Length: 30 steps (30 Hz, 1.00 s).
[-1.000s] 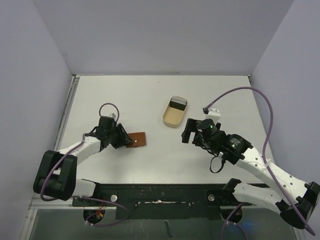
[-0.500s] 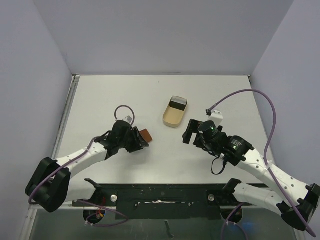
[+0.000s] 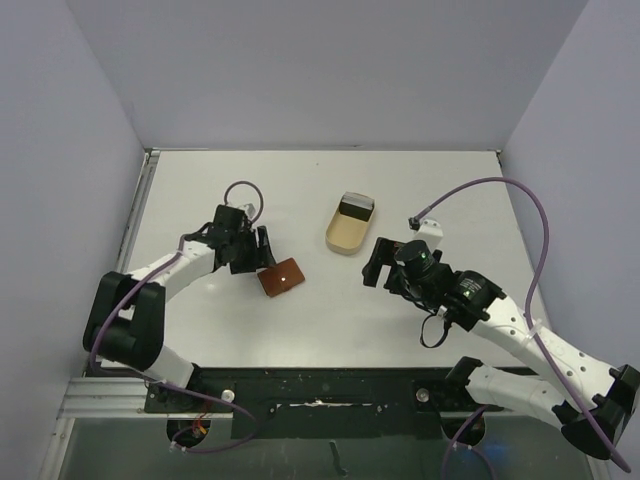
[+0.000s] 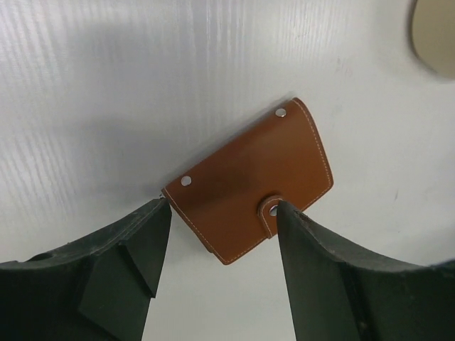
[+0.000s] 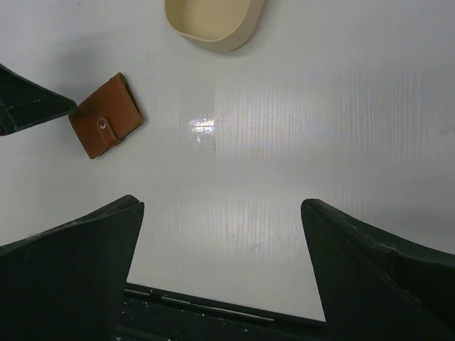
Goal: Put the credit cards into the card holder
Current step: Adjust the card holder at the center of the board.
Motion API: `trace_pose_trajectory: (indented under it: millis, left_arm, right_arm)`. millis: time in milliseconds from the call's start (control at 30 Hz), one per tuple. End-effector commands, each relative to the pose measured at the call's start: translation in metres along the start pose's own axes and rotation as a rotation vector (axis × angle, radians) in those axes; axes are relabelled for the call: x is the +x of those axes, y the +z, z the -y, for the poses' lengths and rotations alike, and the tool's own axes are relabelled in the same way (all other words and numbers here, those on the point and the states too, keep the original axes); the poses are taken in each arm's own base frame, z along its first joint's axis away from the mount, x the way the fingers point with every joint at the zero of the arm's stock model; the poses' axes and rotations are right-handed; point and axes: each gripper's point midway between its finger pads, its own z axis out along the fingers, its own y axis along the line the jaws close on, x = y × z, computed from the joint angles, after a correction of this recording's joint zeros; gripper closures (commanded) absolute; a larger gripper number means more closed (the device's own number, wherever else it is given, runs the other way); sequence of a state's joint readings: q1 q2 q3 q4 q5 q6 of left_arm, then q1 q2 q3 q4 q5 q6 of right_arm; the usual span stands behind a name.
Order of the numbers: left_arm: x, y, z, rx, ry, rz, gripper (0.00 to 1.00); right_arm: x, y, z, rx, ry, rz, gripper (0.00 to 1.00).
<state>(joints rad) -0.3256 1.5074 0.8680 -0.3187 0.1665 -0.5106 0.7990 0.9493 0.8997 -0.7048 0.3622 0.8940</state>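
Observation:
The card holder [image 3: 281, 279], a closed reddish-brown wallet with a snap tab, lies flat on the white table left of centre. It also shows in the left wrist view [image 4: 249, 181] and the right wrist view [image 5: 106, 126]. My left gripper [image 3: 262, 260] is open above the wallet's far-left edge, one fingertip [image 4: 158, 213] at its corner, the other at the snap [image 4: 271, 208]. My right gripper [image 3: 378, 262] is open and empty over bare table [image 5: 220, 206], right of the wallet. No pale blue-grey credit card is clearly visible.
A tan oval tray [image 3: 343, 236] stands behind the centre, with a dark object [image 3: 356, 208] at its far end. Its rim shows in the right wrist view [image 5: 213, 39] and the left wrist view [image 4: 434, 42]. Grey walls enclose the table.
My left gripper lifted and turned the wallet, then swung to its far-left side. The wallet now lies flat at a new angle. The right arm has hardly moved.

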Motion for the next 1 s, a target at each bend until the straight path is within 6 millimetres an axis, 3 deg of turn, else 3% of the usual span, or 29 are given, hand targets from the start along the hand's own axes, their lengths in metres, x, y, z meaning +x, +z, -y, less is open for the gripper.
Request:
trace_pose_trajectory:
  millis: [0,167,300,567,967]
  left_arm:
    - [-0.001,0.008,0.012,0.065,0.121,-0.076,0.39]
    - [0.018,0.015,0.015,0.104,0.109,-0.143,0.4]
    - [0.039,0.017,0.025,0.149,0.077,-0.185,0.47]
    - [0.073,0.007,0.081,0.336,0.014,-0.207,0.57]
    - [0.021,0.006,0.068,0.153,-0.022,-0.001,0.57]
  right_arm:
    - [-0.011,-0.007,-0.003,-0.021,0.012,0.047,0.01]
    - [-0.009,-0.009,0.002,-0.013,0.018,0.051,0.01]
    - [-0.01,-0.009,0.002,-0.017,0.016,0.057,0.01]
    - [-0.008,-0.004,-0.002,-0.011,0.012,0.039,0.01]
    - [-0.007,-0.007,-0.003,-0.028,0.027,0.036,0.02]
